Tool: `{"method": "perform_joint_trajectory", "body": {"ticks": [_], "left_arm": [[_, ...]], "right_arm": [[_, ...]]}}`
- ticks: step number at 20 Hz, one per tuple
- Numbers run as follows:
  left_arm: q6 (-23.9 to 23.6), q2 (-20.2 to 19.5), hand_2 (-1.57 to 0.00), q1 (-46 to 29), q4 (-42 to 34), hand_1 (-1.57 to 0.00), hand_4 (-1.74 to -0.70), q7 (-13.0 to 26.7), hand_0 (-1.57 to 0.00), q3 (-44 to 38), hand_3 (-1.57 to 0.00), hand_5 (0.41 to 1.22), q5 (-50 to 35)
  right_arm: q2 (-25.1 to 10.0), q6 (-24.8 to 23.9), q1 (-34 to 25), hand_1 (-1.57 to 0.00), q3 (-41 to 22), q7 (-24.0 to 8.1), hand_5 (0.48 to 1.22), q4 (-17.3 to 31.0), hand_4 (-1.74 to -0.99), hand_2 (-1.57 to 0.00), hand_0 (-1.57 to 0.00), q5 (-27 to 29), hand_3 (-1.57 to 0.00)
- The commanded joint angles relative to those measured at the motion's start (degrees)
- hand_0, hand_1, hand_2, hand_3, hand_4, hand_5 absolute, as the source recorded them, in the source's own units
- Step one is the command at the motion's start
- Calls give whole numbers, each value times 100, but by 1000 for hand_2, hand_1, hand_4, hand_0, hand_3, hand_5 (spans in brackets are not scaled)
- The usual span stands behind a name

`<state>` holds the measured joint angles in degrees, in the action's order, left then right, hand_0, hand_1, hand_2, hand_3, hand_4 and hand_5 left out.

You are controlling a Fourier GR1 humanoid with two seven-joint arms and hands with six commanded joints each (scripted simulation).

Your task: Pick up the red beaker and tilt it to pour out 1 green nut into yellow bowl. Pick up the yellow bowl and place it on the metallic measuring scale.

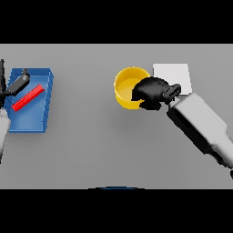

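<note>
The yellow bowl is a round, bright yellow dish with a darker yellow floor, sitting on the grey worktop just right of the frame's centre, in the upper half. At far left, the left hand shows over a blue tray holding a slanted red bar; whether its fingers are open or curled I cannot tell. The right hand covers the bowl's right rim, its dark fingers curled round it in a grip. Its white forearm slants in from the lower right. Behind the hand, upper right, lies a flat pale scale.
</note>
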<state>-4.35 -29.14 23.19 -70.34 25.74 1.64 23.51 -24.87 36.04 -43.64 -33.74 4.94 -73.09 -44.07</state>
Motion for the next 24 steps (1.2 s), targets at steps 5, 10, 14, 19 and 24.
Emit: {"method": "perform_joint_trajectory", "body": {"ticks": [5, 10, 14, 19, 24], "left_arm": [[62, -43, 1, 0, -57, 1, -742, 159, 1, 2, 1, 704, 10], [38, 3, 1, -54, -115, 1, -743, 151, 1, 24, 1, 708, 20], [123, -41, 1, -63, -228, 1, -734, 249, 1, -8, 1, 697, -33], [126, -88, 1, -147, -262, 1, -722, 253, 1, -45, 1, 684, -36], [103, -52, 1, -102, -245, 1, -722, 316, 1, -25, 1, 679, -6]], "right_arm": [[-103, -150, -102, -1570, 277, -12, 1220, 290, -1741, -1482, -1570, 45, -1283], [-431, -637, -324, -1571, 670, 72, 1221, 886, -1741, -1536, -1571, -35, -1209], [-519, -952, -460, -1571, 890, 208, 1221, 1526, -1741, -1501, -1571, -64, -1175], [-511, -1593, -524, -1571, 984, 478, 1221, 2593, -1741, -1459, -1571, -299, -1259], [-446, -1851, -538, -1571, 1070, 679, 1221, 3249, -1741, -1397, -1571, -338, -1352]]}}
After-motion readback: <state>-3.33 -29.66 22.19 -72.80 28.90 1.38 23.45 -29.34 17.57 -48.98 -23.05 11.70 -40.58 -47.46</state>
